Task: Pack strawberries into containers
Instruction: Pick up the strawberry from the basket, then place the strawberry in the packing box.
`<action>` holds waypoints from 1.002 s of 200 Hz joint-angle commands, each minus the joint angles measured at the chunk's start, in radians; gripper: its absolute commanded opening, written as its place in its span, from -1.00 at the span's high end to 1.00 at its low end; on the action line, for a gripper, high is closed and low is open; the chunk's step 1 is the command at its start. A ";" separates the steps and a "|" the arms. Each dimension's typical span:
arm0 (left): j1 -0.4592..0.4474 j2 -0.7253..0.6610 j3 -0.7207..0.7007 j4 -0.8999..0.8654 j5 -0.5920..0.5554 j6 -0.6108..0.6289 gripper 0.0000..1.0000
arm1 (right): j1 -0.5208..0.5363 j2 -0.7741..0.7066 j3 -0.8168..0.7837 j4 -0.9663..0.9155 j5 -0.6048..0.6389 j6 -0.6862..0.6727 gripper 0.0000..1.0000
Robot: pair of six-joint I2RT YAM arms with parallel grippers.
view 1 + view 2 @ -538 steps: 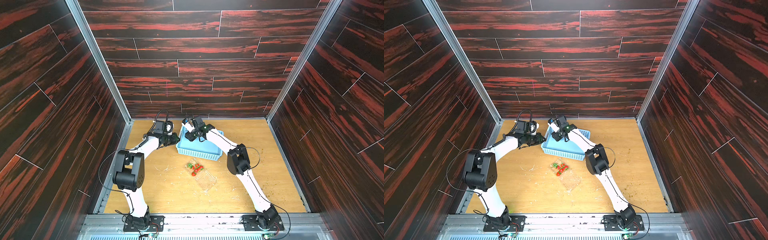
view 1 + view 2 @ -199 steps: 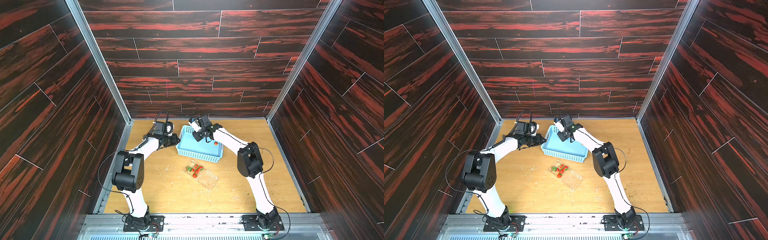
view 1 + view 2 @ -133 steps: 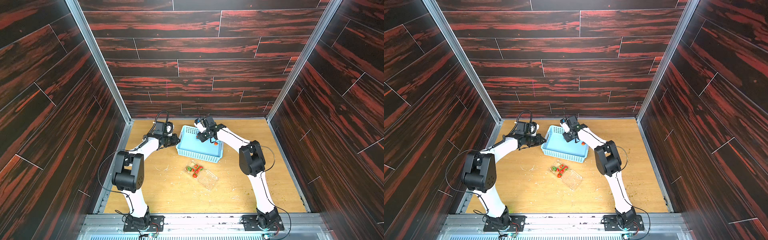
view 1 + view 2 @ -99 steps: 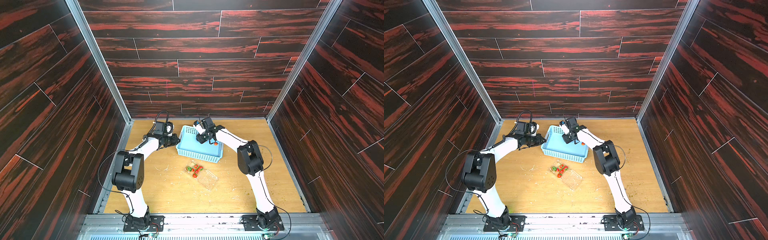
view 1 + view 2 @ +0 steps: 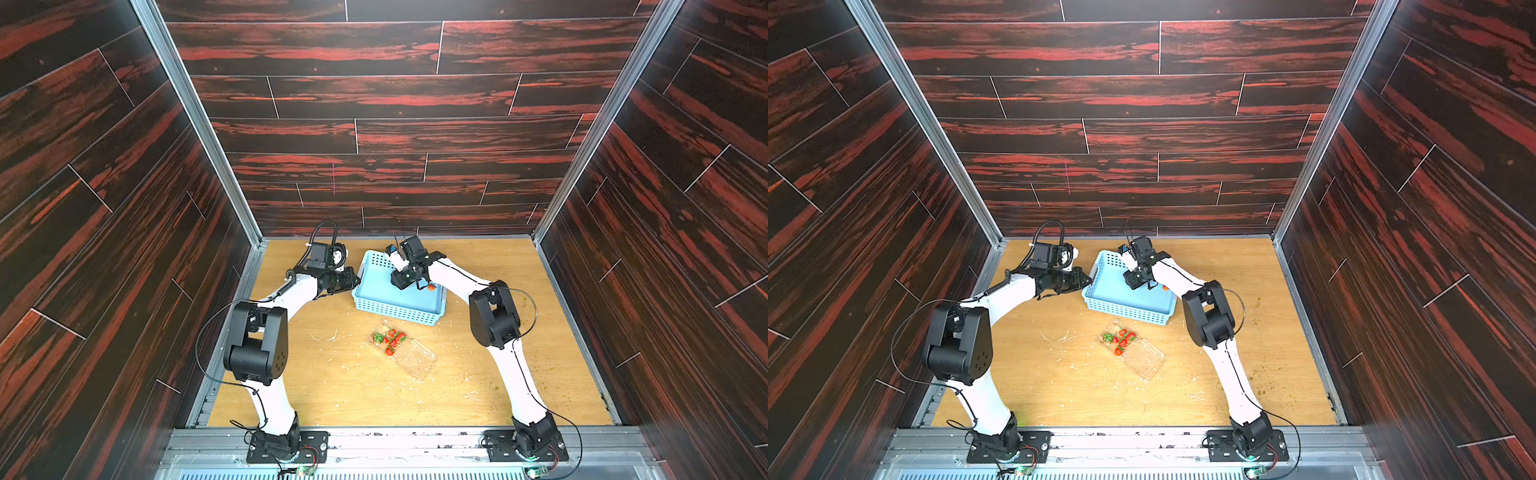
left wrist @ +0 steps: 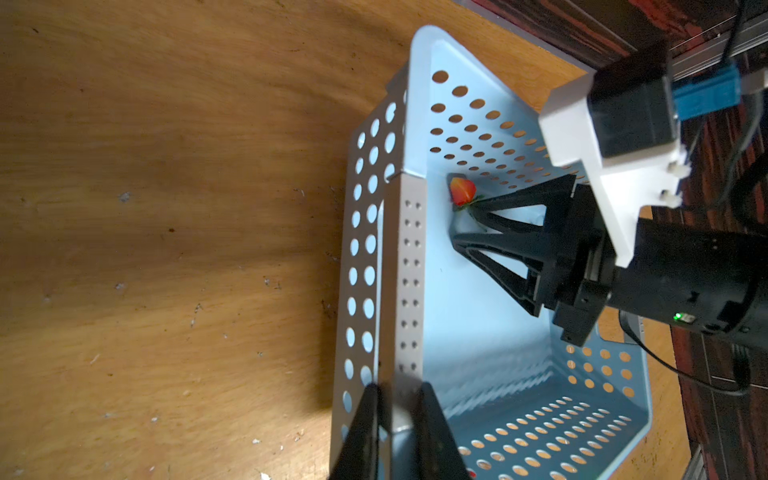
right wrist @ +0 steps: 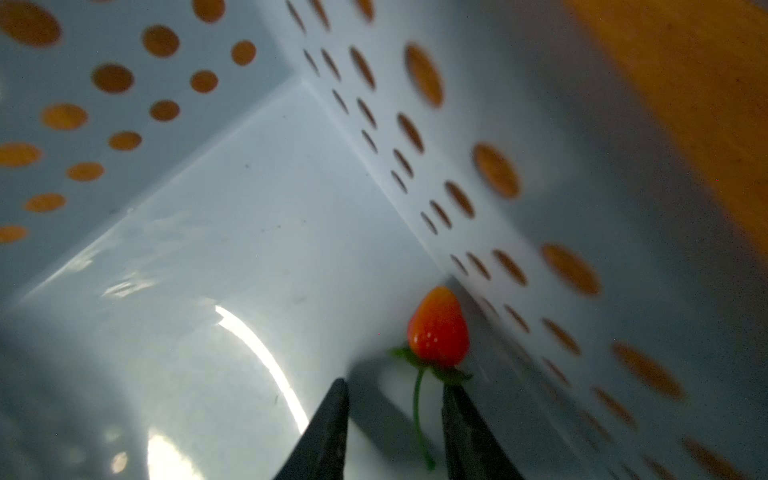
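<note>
A: Plywood tabletop (image 5: 332, 395), dark red-streaked plank walls on three sides. Light blue basket (image 5: 395, 313) mid-frame in both top views; clear clamshell (image 5: 417, 359) below it, strawberries (image 5: 390, 337) heaped in its upper-left half.

B: Claws?

A: Left gripper (image 6: 397, 399) clenched on the basket rim, bottom edge of the left wrist view. Right gripper (image 7: 397, 386) parted, astride the stem of a single strawberry (image 7: 438, 328) against the basket's perforated wall, lower right of the right wrist view.

B: Hazards?

A: Likely: thin stem slipping or snapping; wall blocking one jaw; berry bruised if pinched.
</note>
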 commanded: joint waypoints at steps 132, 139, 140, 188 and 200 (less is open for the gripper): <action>-0.004 -0.007 0.029 0.029 -0.006 -0.005 0.82 | -0.013 -0.087 0.002 -0.029 0.018 -0.032 1.00; -0.004 -0.005 0.028 0.036 -0.007 -0.008 0.82 | -0.012 -0.111 -0.015 -0.024 0.012 -0.033 1.00; -0.004 -0.004 0.028 0.036 -0.008 -0.008 0.82 | -0.012 -0.115 -0.018 -0.023 0.012 -0.033 1.00; -0.004 0.015 0.014 0.085 -0.019 -0.036 0.82 | 0.020 -0.319 -0.215 0.065 -0.009 -0.060 1.00; -0.005 0.017 0.015 0.089 -0.024 -0.037 0.82 | 0.037 -0.377 -0.275 0.080 -0.022 -0.063 1.00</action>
